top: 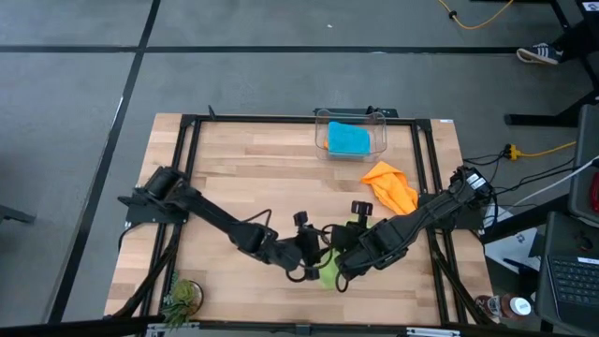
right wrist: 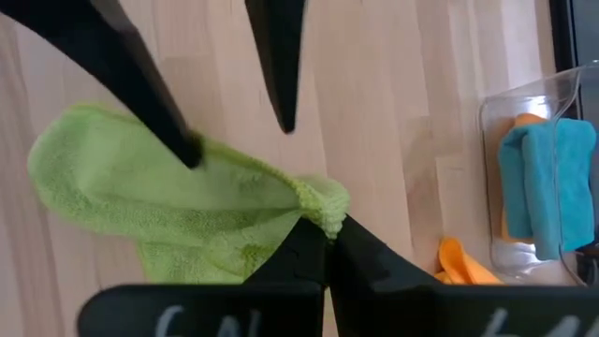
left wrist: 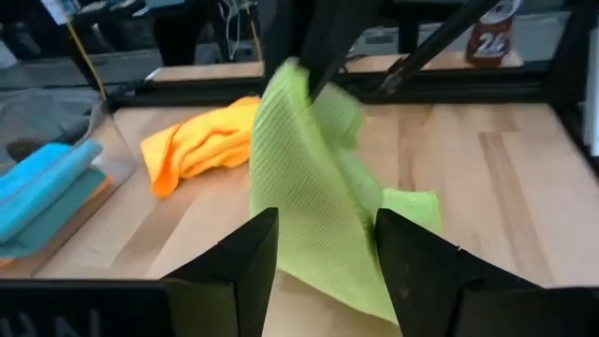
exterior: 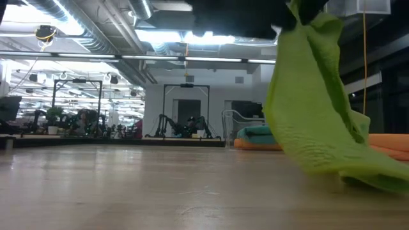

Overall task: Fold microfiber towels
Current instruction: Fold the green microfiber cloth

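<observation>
Lime green towel [left wrist: 318,178], near the table's front edge: light, limp microfiber that drapes and creases freely, so it is best taken at corners or hems. Hanging from one pinched corner, its long axis runs steeply downward, the lower end trailing on the table [top: 243,168]. Right gripper [right wrist: 328,227] is closed on that raised corner; left gripper [left wrist: 323,253] stands with fingers spread around the hanging cloth, gripping nothing. Orange towel [top: 391,185] lies well apart.

Lime green microfiber towel [left wrist: 314,187] at the black right claw [right wrist: 325,231]; beyond it, orange towel [left wrist: 201,140], teal-blue towel [right wrist: 547,183], pale wood-grain tabletop [top: 253,168].
</observation>
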Controlling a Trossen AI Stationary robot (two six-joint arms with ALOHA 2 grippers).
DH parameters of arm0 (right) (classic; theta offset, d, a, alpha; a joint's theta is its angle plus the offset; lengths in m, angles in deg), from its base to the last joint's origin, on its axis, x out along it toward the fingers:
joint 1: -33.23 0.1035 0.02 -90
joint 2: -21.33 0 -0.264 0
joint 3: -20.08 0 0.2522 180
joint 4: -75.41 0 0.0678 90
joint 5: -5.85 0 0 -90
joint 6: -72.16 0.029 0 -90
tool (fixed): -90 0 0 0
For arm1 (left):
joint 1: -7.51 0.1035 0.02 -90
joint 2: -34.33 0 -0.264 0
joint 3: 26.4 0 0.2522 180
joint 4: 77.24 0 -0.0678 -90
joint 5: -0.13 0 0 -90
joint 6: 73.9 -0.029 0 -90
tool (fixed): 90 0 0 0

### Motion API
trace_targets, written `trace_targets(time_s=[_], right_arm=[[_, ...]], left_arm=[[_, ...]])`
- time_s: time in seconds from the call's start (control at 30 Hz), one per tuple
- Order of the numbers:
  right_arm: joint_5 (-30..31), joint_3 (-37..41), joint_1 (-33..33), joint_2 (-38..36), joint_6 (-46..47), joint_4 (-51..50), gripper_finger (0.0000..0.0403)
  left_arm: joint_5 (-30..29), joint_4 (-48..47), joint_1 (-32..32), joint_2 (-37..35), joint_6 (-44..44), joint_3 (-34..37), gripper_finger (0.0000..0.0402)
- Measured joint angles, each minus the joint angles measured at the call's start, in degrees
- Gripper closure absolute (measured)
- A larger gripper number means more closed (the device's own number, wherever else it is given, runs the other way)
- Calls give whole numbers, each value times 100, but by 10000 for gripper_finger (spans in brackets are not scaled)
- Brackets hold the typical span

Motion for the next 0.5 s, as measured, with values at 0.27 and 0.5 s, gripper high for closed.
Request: trace_targets(time_s=[0.27, 0.5], right_arm=[[0, 0, 4, -2, -14, -41, 400], [-6, 0, 7, -2, -17, -74, 400]], left_arm=[[560, -198, 98, 440, 856, -4, 229], [1470, -529, 54, 829, 1469, -4, 229]])
